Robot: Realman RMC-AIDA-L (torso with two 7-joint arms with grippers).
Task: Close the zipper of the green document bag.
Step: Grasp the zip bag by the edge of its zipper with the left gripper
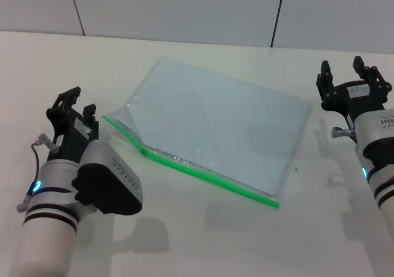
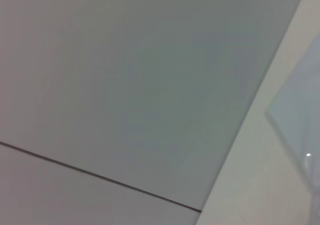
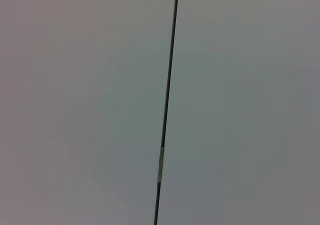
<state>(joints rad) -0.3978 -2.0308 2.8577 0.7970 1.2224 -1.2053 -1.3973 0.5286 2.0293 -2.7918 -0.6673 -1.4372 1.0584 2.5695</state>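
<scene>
head view: green document bag [image 1: 215, 126] flat mid-table, long axis slanting from far left to near right; zipper [image 1: 197, 169] along near long edge, slider [image 1: 144, 149] toward its left end, left part gaping. left gripper [image 1: 72, 106] just left of bag, fingers apart, clear of it. right gripper [image 1: 348, 69] off right corner, fingers apart. white table [image 1: 74, 55], pale panelled wall [image 1: 184, 9] behind
</scene>
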